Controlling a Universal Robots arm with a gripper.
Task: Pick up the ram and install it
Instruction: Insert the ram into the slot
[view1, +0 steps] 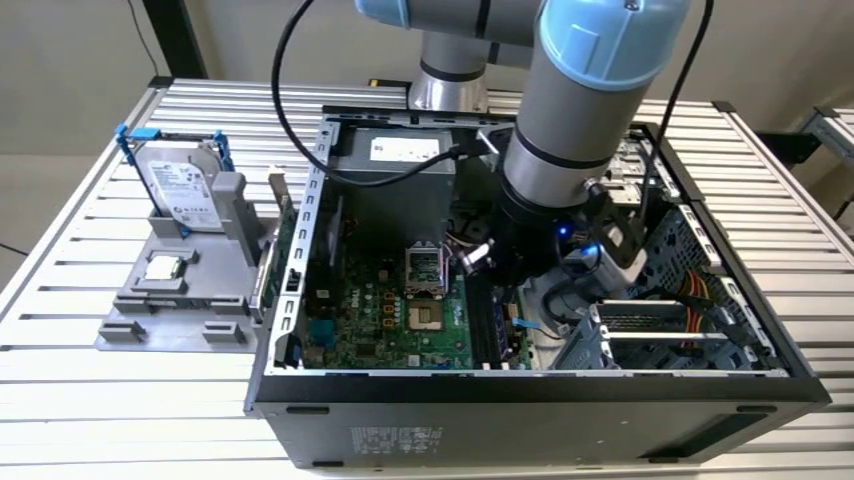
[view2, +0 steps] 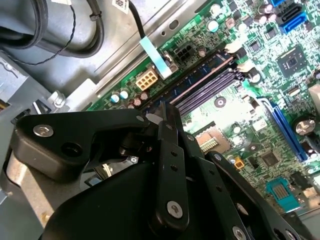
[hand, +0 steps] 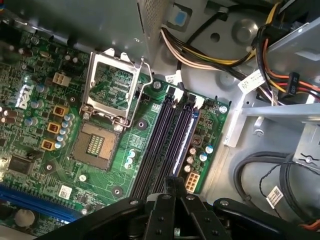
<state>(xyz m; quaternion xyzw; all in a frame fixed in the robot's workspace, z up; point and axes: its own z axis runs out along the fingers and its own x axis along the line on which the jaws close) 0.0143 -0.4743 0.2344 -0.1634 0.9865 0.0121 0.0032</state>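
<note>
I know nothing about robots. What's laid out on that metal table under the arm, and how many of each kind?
Computer case, open: 1
Grey holder: 1
Silver hard drive with blue rails, standing in the holder: 1
Small square processor chip, lying on the holder: 1
Green circuit card, standing at the holder's right edge: 1
Total: 5

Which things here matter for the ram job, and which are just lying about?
Job: gripper low over the memory slots; a dark blue stick, probably the ram, in the outermost slot.
Lying about: hard drive, processor, green circuit card, grey holder, open socket.
</note>
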